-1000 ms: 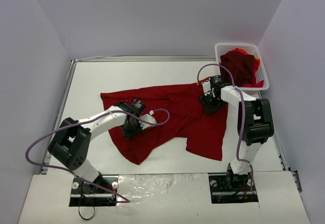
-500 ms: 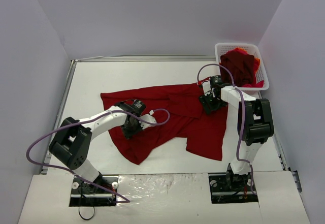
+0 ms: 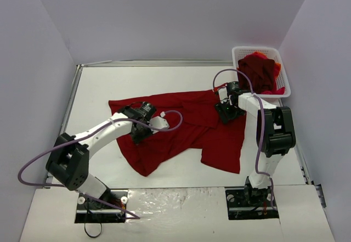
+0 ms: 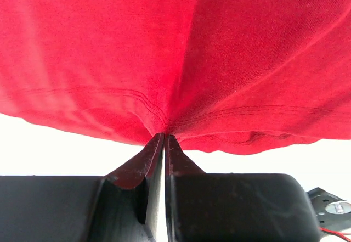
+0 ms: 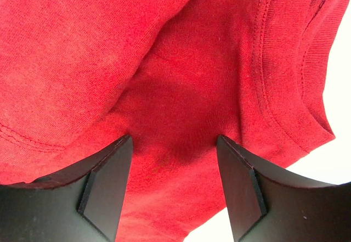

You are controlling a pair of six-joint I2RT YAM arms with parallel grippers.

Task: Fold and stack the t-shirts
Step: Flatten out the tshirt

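Now left pincer [image 4: 164,137]: just pinched shut on t-shirt [image 4: 181,50] hem
right pincer [image 5: 174,140]: held spread
fold: can be begun

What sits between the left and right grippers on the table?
Only the red t-shirt. In the top view its cloth runs unbroken from the left gripper to the right gripper.

Your left gripper [image 4: 164,139] has gone from partly open to fully closed, and its jaws now pinch the hem of the spread t-shirt [image 3: 186,122]. It has shifted slightly toward the far side of the table, and the left elbow has moved outward, toward the left wall.
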